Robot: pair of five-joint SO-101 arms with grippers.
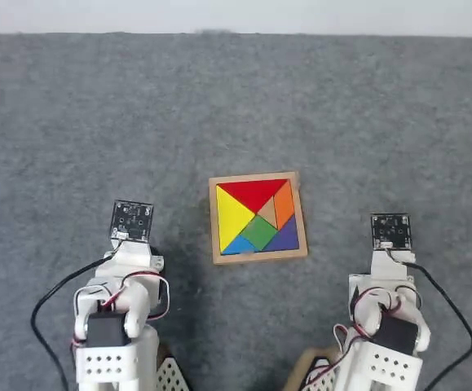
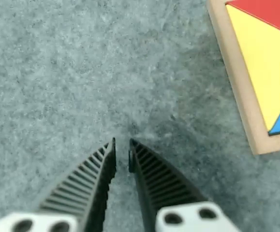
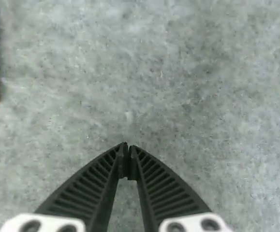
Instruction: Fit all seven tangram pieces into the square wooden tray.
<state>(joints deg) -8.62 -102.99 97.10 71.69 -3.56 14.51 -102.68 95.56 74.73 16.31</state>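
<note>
Nearest the lens in each wrist view are the arm's own fingers: the left gripper (image 2: 122, 142) is barely ajar, a thin slit between its jaws, and the right gripper (image 3: 125, 145) is pressed closed; both hold nothing and hang over the bare grey bench (image 1: 72, 122). Between the two arms, a little ahead of them, lies the square wooden tray (image 1: 257, 257), turned slightly off square to the bench edge. It sits to the inner side of each gripper and is about equally near both. Inside it the red triangle (image 1: 254, 194), yellow triangle (image 1: 231, 218), orange piece (image 1: 284, 204), green square (image 1: 259, 233), blue triangle (image 1: 238, 244) and purple triangle (image 1: 285, 237) lie flush. The tan triangle (image 1: 266, 213) at the centre is probably the seventh piece, though it could be bare tray floor. The task looks finished.
</note>
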